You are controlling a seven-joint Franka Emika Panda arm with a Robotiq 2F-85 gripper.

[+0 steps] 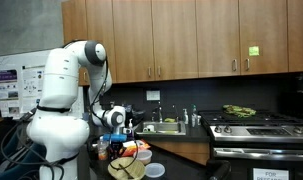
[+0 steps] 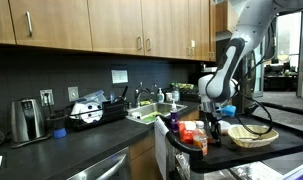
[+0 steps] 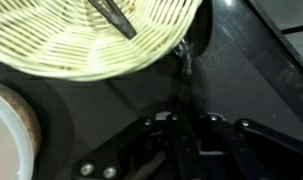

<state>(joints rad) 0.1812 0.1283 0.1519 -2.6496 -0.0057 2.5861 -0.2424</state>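
One dark utensil [image 3: 113, 14] aslant across wicker basket [image 3: 81, 52]

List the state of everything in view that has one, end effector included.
end effector: appears shut, over the counter next to the basket.
basket: upright, a dark utensil lying inside.
bowl: upright, beside the basket.
cabinet doors: shut.
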